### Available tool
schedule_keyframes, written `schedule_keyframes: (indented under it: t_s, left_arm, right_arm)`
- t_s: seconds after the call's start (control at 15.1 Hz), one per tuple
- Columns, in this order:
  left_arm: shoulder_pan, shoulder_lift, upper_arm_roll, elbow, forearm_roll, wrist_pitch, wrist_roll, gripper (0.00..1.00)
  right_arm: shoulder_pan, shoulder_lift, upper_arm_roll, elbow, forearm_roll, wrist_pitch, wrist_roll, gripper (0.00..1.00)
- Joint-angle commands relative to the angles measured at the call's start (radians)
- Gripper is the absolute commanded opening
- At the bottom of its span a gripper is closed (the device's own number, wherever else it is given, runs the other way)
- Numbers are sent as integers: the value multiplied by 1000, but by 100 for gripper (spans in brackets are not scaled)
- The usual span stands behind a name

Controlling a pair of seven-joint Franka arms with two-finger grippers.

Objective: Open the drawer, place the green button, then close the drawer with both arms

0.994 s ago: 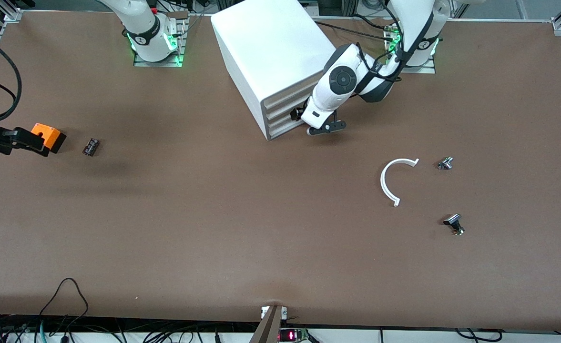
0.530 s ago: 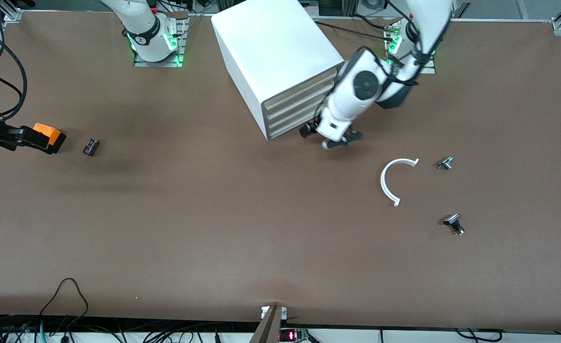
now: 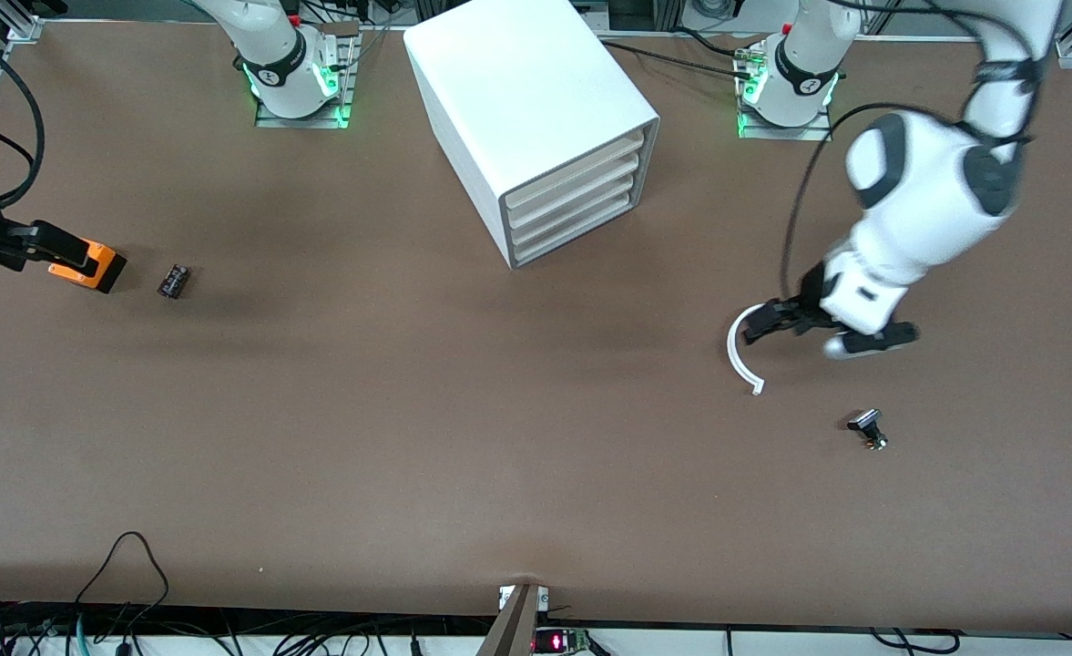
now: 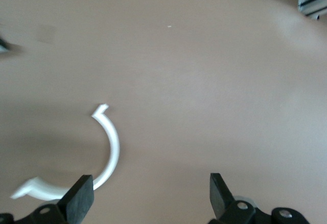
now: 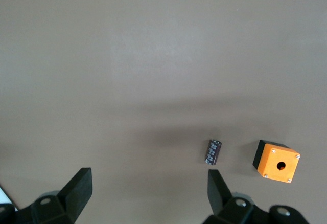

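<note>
The white cabinet stands between the two arm bases, and its bottom drawer sits flush with the upper fronts. No green-capped button shows in any view. My left gripper is open and empty over a curved white strip. In the left wrist view the strip lies by one finger of this gripper. My right gripper is open and empty over the orange box at the right arm's end of the table, and it shows open in its own wrist view.
A small dark cylinder lies beside the orange box; the right wrist view shows both the cylinder and the box. A small silver-black part lies nearer the front camera than the white strip.
My left arm has swung away from the bottom drawer front to over the white strip and now hides a second small metal part. My right gripper has barely shifted.
</note>
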Motion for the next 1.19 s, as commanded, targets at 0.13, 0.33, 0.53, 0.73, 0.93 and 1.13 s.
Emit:
schedule_keyframes:
  t_s: [0.13, 0.33, 0.53, 0.73, 0.93, 1.13]
  left_arm:
    - [12, -91, 78, 262, 220, -426, 88, 100]
    - [10, -86, 78, 342, 299, -541, 34, 100]
    - [15, -69, 81, 377, 305, -617, -79, 100]
    - [55, -69, 82, 378, 250, -618, -77, 100]
    - [56, -68, 82, 384, 249, -617, -77, 100]
    - [56, -69, 81, 384, 249, -625, -74, 100]
  right_arm:
    - [-17, -89, 20, -120, -14, 26, -22, 100]
    - [-17, -149, 20, -218, -14, 83, -19, 100]
    - [-17, -150, 17, -218, -15, 89, -18, 100]
    - [-20, -140, 16, -201, -15, 91, -25, 100]
    - [-15, -123, 22, -166, -41, 83, -30, 100]
    - [-17, -123, 22, -163, -43, 83, -32, 100]
